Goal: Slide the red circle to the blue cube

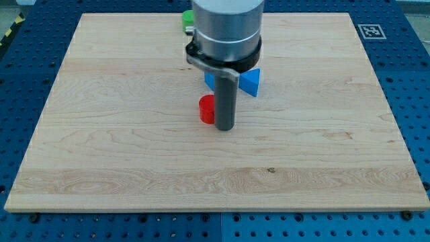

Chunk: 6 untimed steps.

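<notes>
The red circle (205, 109) lies near the middle of the wooden board (101, 134), partly hidden by my rod. My tip (224, 128) rests on the board, touching the red circle's right side. The blue cube (210, 81) sits just above the red circle, mostly hidden behind the rod. A blue triangle (250, 81) lies to the right of the rod, next to the cube.
A green block (187, 20) shows at the view's top, partly hidden behind the arm's grey body; its shape cannot be made out. A blue perforated table (410, 81) surrounds the board, with a marker tag (371, 31) at the top right.
</notes>
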Tool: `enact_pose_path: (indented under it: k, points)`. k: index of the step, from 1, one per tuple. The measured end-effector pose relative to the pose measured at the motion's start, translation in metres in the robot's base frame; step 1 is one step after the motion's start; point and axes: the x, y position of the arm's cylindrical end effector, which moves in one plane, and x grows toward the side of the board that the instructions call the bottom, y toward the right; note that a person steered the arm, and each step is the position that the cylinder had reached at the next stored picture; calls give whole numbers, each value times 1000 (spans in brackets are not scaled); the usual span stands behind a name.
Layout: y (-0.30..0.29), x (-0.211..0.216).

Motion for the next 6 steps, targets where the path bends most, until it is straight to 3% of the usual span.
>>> enact_pose_path:
  k: [3, 6]
  points:
    - [17, 15]
    - [-29, 19]
